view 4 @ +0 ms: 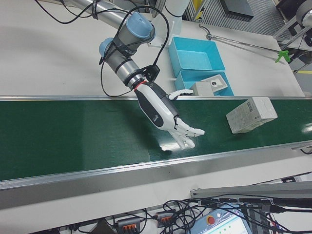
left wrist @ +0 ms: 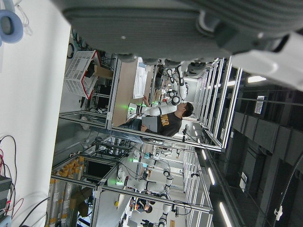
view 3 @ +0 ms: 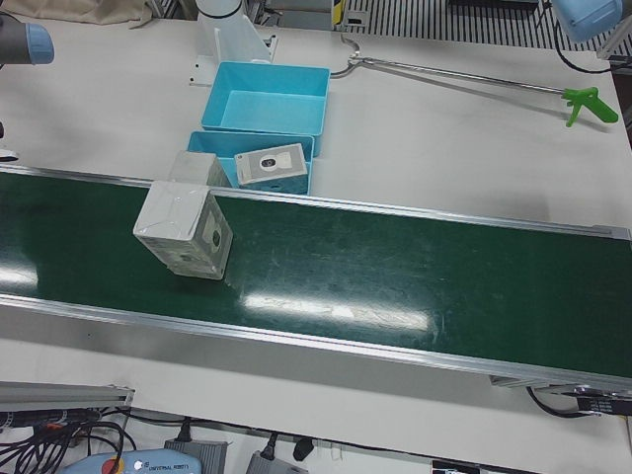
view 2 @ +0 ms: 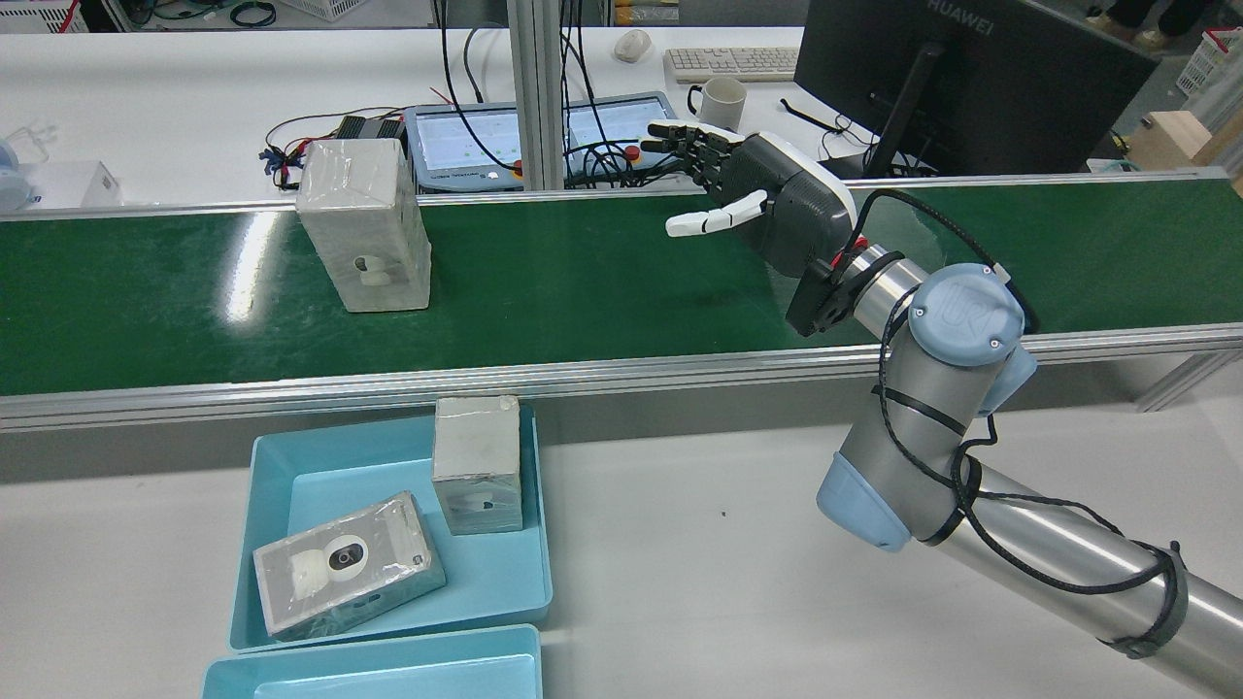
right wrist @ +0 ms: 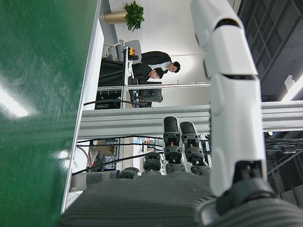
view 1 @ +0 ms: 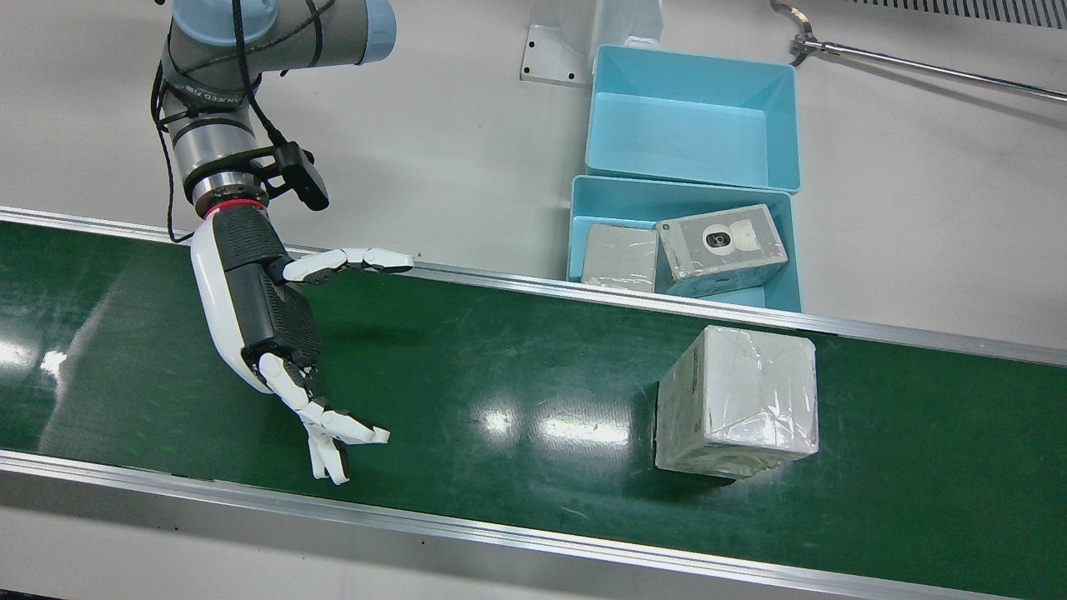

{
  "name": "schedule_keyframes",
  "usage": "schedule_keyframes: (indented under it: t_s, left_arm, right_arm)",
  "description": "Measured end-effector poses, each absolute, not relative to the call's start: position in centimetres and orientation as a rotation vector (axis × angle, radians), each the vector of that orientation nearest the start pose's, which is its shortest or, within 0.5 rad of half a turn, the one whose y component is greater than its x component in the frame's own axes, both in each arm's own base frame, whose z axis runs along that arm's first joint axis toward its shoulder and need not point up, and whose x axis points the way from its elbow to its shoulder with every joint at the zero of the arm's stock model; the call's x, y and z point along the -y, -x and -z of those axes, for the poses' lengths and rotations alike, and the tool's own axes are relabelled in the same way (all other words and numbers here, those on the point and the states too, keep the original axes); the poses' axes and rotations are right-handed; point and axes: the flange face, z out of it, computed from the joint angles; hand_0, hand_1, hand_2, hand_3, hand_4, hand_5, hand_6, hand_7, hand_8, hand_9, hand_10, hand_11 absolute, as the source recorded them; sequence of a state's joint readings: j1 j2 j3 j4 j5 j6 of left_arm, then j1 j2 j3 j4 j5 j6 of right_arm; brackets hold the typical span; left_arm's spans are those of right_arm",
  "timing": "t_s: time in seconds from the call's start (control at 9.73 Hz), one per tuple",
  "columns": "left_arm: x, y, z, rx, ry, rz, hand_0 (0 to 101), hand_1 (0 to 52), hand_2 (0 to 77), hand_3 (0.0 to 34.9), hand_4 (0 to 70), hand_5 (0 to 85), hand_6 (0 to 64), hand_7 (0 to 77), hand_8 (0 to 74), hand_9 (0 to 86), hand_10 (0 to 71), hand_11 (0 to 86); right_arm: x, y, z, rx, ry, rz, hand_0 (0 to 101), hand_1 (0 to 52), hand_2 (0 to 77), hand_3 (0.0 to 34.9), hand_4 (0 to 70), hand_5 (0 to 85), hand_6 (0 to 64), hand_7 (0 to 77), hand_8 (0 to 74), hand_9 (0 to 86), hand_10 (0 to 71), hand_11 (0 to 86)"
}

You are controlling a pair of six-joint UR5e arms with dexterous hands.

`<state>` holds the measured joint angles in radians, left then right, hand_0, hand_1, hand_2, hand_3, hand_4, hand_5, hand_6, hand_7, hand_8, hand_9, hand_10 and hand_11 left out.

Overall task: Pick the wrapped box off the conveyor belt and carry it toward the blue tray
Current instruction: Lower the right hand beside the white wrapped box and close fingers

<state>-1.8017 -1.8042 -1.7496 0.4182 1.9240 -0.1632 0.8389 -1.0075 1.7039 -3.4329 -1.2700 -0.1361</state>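
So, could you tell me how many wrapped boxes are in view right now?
3: one on the conveyor belt, the wrapped box; two inside the nearer blue tray, an upright box and a flat-lying box.

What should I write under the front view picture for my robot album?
The open right robot hand hovers over the green belt, far from the wrapped box waiting near the blue tray.
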Motion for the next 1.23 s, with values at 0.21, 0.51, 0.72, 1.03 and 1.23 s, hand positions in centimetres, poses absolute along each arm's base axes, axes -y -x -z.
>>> schedule_keyframes:
  t_s: [0.21, 0.51, 0.72, 1.03, 1.23]
  left_arm:
    - [51.3, 22.2, -51.9, -2.214, 0.321, 2.249, 0, 0.0, 1.1, 0.0, 0.5, 1.1, 0.5, 0.5, 0.5, 0.5, 0.0, 0.5]
    - [51.3, 22.2, -51.9, -2.214, 0.321, 2.249, 0, 0.0, 1.1, 0.0, 0.0, 1.1, 0.5, 0.5, 0.5, 0.0, 0.5, 0.5]
    - [51.3, 22.2, -51.9, -2.214, 0.321, 2.249, 0, 0.0, 1.1, 0.0, 0.0, 1.1, 0.5, 0.5, 0.5, 0.5, 0.5, 0.5]
    - [51.3, 22.2, -51.9, -2.214, 0.321, 2.249, 0, 0.0, 0.5, 0.0, 0.0, 1.1, 0.5, 0.5, 0.5, 0.5, 0.0, 0.5]
    - [51.3, 22.2, -51.9, -2.214, 0.321, 2.249, 0, 0.0, 0.5, 0.0, 0.0, 1.1, 0.0, 0.5, 0.5, 0.0, 0.0, 0.5]
  right_arm:
    - [59.6, 31.7, -32.5, -2.762, -0.553, 1.857, 49, 14.7, 14.2, 0.0, 12.5, 15.8, 8.2, 22.4, 6.0, 6.0, 0.0, 1.1]
    - [59.6, 32.5, -32.6, -2.762, -0.557, 1.871, 49, 15.3, 13.1, 0.0, 12.5, 14.7, 8.2, 22.9, 4.9, 6.0, 0.0, 1.1]
    - [60.0, 33.1, -32.0, -2.762, -0.556, 1.866, 49, 15.3, 13.1, 0.0, 12.5, 14.7, 8.2, 22.9, 4.9, 6.0, 0.0, 1.1]
    - [59.7, 34.3, -31.3, -2.749, -0.549, 1.857, 48, 15.3, 14.2, 0.0, 13.6, 15.3, 8.7, 24.0, 4.9, 6.0, 0.0, 1.1]
    - [59.2, 35.3, -32.3, -2.748, -0.553, 1.888, 48, 15.3, 13.1, 0.0, 11.5, 14.7, 8.7, 21.8, 4.9, 6.0, 0.0, 1.1]
